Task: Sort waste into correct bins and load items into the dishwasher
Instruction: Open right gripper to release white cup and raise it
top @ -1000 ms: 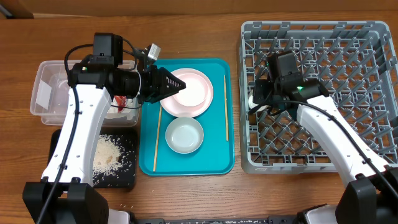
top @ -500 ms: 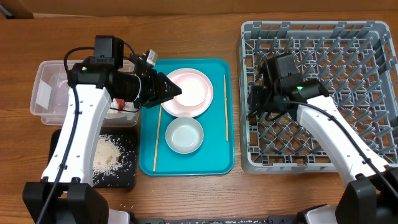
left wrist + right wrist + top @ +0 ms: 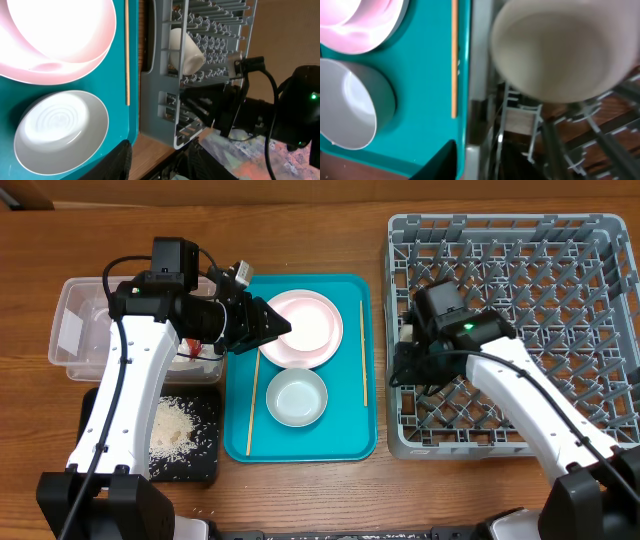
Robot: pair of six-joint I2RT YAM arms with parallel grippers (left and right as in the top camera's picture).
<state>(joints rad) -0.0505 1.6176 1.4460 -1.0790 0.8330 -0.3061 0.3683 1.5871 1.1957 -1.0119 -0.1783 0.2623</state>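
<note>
Just released: white cup in the rack, right hand backing out

Placed and let go, by the look of it: white cup (image 3: 186,50) lying tipped among the pegs at the left edge of the dish rack (image 3: 560,270), mouth turned toward the right wrist camera. Right hand (image 3: 408,366) beside and below the cup, fingers spread, nothing between them. Judged as one item loaded, with the right arm free for the next pick.

Compared with one second ago:
- Right arm then deeper inside the rack. Now shifted toward the rack's front side, near the teal tray (image 3: 350,442).
- Left hand (image 3: 283,326) then reaching over the rim of the pink plate (image 3: 55,72). Now drawn back slightly to the plate's left edge, and unmoved over the last half second. Fingers released, grasping nothing.
- No shift seen in anything on the teal tray.

Remaining on the teal tray, hence not yet loaded:
- pink bowl (image 3: 55,20), sitting on the pink plate
- grey-green bowl (image 3: 296,397), just below the plate
- two chopsticks (image 3: 363,352), one along each side of the bowls

Waste status: rice (image 3: 170,430) heaped on the black tray (image 3: 195,465), with the clear tub (image 3: 75,330) directly behind it on the surface. Tub contents mostly hidden by the left arm.

Probable next requirement: move either hand to a dish on the teal tray and avoid crossing arms over the gap between tray and rack.
</note>
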